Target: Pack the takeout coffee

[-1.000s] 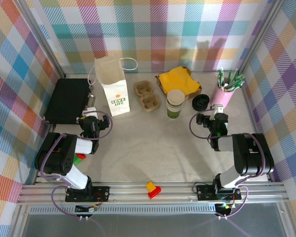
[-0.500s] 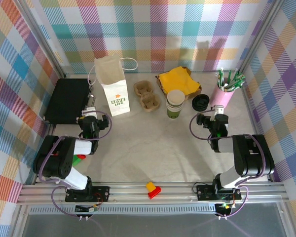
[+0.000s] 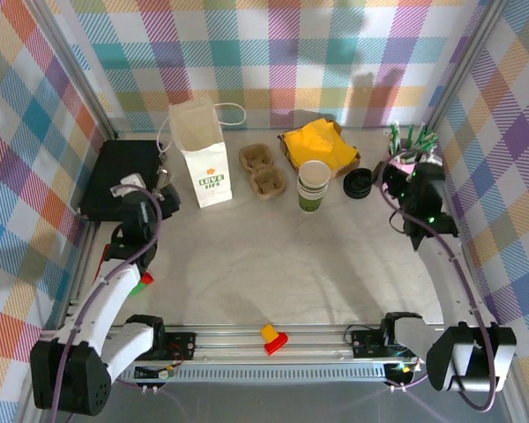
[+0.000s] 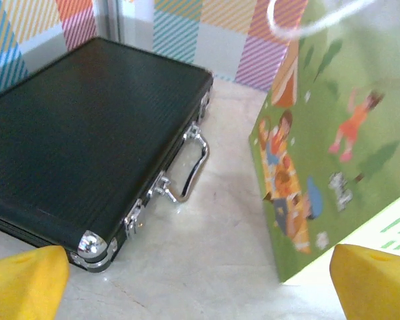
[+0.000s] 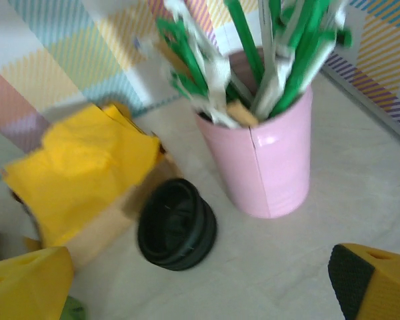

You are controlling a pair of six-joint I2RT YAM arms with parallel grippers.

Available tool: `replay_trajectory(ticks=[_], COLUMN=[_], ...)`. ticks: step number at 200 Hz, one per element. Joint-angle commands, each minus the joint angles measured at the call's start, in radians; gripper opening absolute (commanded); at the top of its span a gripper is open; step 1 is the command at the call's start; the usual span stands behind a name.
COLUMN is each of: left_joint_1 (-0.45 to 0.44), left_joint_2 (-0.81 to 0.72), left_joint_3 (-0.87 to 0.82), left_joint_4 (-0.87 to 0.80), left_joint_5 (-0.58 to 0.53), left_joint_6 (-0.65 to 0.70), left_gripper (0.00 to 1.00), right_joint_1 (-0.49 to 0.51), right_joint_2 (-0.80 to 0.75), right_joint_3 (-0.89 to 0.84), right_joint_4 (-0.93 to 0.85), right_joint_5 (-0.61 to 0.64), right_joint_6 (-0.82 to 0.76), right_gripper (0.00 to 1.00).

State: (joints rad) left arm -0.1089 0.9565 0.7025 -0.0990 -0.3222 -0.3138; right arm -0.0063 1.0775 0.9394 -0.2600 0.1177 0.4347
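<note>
We hold both arms stretched forward. The left gripper (image 4: 200,293), fingers spread wide, faces the black case (image 4: 73,153) and paper bag (image 4: 333,147). The right gripper (image 5: 200,287), also spread, faces the pink cup (image 5: 267,167). The green cup (image 3: 309,204) stands at nine o'clock from the black lids (image 5: 177,223).

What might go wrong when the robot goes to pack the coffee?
The right gripper, open, hangs close to the pink cup full of straws; a careless swing might tip it and scatter them. The left gripper, also open, sits beside the tall paper bag, which looks light and might fall if bumped. The green cup seems to have cream cups stacked in it, so a grab could topple that stack.
</note>
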Motion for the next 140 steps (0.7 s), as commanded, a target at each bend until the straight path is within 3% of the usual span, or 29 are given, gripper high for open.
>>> replay_trajectory(ticks=[1, 25, 57, 109, 140], left_joint_1=[-0.002, -0.002, -0.004, -0.009, -0.008], left_joint_2=[0.008, 0.030, 0.037, 0.020, -0.010], left_joint_3=[0.154, 0.244, 0.323, 0.392, 0.397], left_joint_4=[-0.468, -0.614, -0.754, -0.920, -0.937], left_joint_5=[0.101, 0.272, 0.501, 0.754, 0.809], left_joint_6=[-0.167, -0.185, -0.112, -0.017, 0.009], left_gripper=[1.00, 1.00, 0.99, 0.98, 0.99], right_joint_1=[0.004, 0.040, 0.163, 0.293, 0.308], right_joint_2=[0.062, 0.190, 0.369, 0.622, 0.746], right_joint_3=[0.147, 0.316, 0.559, 0.835, 0.965], right_joint_4=[-0.468, -0.633, -0.803, -0.876, -0.916], right_joint_5=[-0.230, -0.345, -0.287, -0.171, -0.121], right_joint_6=[0.163, 0.175, 0.166, 0.134, 0.121], right_gripper=[0.99, 0.99, 0.99, 1.00, 0.82])
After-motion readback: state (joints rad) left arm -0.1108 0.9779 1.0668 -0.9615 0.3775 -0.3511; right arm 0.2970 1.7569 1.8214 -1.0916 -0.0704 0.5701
